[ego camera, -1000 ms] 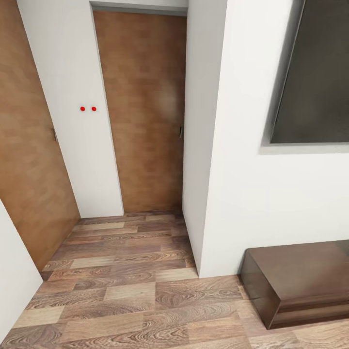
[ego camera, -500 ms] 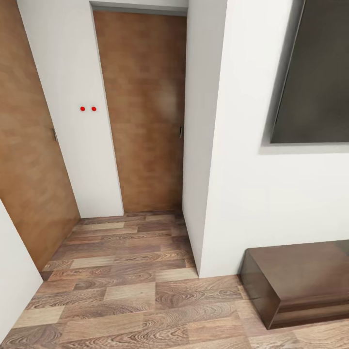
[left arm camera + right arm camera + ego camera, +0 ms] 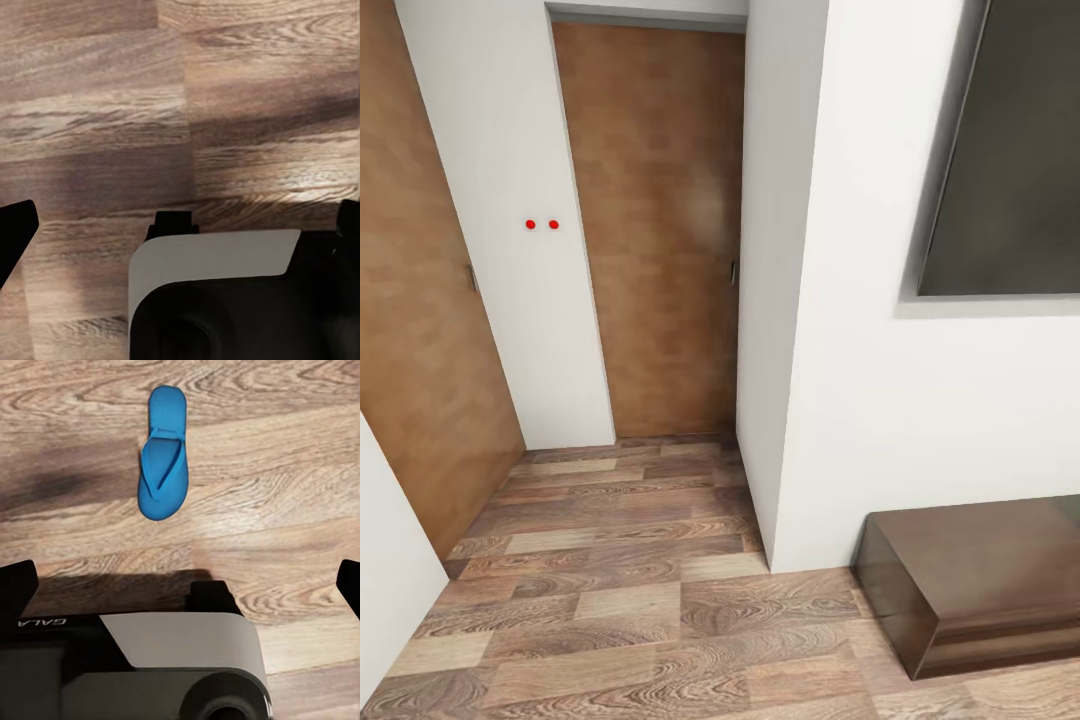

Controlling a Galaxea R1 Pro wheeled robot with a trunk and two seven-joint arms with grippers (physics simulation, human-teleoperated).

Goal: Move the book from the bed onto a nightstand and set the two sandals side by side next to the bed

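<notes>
Right now the robot faces a hallway corner, not the bed. Head view: wood-plank floor (image 3: 630,600), white wall (image 3: 840,420), two brown doors, one straight ahead (image 3: 660,230) and one at the left edge (image 3: 420,300). Two small red dots (image 3: 541,224) sit on the white wall strip between them. One dark panel (image 3: 1010,150) is set in the wall on the right, and one low dark brown cabinet (image 3: 980,580) stands against the wall at the bottom right; can't tell if it's a nightstand.

One blue sandal (image 3: 163,454) lies flat on the floor in the right wrist view, strap up, alone, nothing touching it, ahead of the right gripper (image 3: 184,585). Both finger tips of that gripper sit far apart at the frame edges with nothing between, so it's released and empty. Left gripper (image 3: 180,225) is the same: tips spread wide, bare floor between, grasping nothing.

Count: one sandal, zero books, zero beds, two doors, one cabinet.

Risks, as a judgement: the sandal lies just by the robot's base, out of the head view, so a base turn or drive could run over it or shove it. Reaching down without head sight could mean a missed pinch on the thin flat sole, or fingers scraping the floor. The second sandal and the book still need finding.
</notes>
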